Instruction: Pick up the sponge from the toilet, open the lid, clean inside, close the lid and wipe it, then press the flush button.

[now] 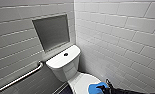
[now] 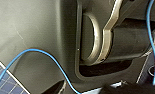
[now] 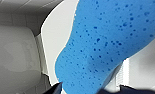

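The biggest things are the grey tiled walls [image 1: 123,32]. There are two, and they meet in a corner far beyond the right gripper [image 1: 104,88]. Next is the white shiny ceramic toilet [image 1: 65,67], just one. Its boxy tank is pushed back against the wall, well past the gripper, so it stands firm.

Then comes the white smooth oval lid [image 1: 80,81], one only. It lies shut and flat over the bowl, just beside the gripper and close below it (I think it must be lifted before any cleaning inside). One long silver metal grab bar [image 1: 20,78] is fixed to the wall on the left side of the toilet. It is well apart from the gripper and is likely there for people to hold. One grey square hollow [image 1: 51,31] is set in the wall beyond the tank.

Now the small bright blue soft sponge [image 3: 105,45], only one. The right gripper is open at one end of it, and the rest sticks out in front over the lid. That way, I think its wide soft side is free for wiping. Picking it up does not look done yet.

Smallest is the little dark round flush button [image 1: 65,54], one. It sits in the middle of the tank top, well apart from the gripper, where it is easy to push.

The left gripper [image 2: 90,90] is open.
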Tool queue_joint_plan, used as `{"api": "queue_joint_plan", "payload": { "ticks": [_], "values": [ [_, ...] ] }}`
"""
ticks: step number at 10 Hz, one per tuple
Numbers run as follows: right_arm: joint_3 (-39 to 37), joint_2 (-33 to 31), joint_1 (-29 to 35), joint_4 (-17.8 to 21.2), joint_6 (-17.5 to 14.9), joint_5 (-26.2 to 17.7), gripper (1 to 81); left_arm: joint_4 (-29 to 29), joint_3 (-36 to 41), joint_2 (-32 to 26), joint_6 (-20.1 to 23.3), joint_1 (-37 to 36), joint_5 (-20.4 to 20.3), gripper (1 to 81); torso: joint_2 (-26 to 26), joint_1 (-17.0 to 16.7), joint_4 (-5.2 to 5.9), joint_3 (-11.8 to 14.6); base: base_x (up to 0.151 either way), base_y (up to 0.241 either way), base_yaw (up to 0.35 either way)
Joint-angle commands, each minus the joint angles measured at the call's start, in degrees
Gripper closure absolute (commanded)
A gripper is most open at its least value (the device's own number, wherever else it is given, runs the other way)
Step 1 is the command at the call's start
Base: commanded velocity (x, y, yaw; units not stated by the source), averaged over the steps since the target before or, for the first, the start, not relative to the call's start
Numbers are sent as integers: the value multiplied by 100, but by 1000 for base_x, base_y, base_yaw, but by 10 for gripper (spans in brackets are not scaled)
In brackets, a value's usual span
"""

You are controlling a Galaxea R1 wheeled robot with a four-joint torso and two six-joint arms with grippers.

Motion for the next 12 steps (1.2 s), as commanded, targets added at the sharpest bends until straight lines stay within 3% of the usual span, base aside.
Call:
{"api": "queue_joint_plan", "payload": {
  "ticks": [1, 4, 5, 6, 7, 9, 12],
  "values": [
    [-46, -73, 878, 356, 27, -147, 10, -33, 35, -7, 14, 88, 443, 10, 0, 0, 0, 0, 0, 0, 0],
    [-266, 41, 931, 514, 27, -174, 10, -42, 35, 1, 6, 88, 425, 10, 0, 0, 0, 0, 0, 0, 0],
    [-310, 76, 931, 505, 27, -165, 10, -42, 35, 1, -3, 88, 416, 10, 0, 0, 0, -365, 0, 0, 0],
    [-319, 94, 940, 505, 27, -156, 10, -42, 9, 10, -12, 88, 416, 10, 0, 0, 0, -541, 0, 0, 0],
    [-319, 85, 975, 505, 27, -156, 10, -42, -36, 28, -12, 88, 416, 10, 0, 0, 0, -580, 0, 0, 0],
    [-336, 76, 1089, 514, 27, -209, 10, -42, -88, 63, -12, 88, 416, 10, 0, 2, 0, -380, 0, 0, 0],
    [-362, 6, 1230, 497, 27, -209, 10, -42, -88, 63, -12, 88, 416, 10, 2, 6, 0, -483, 0, 0, 0]
  ]
}}
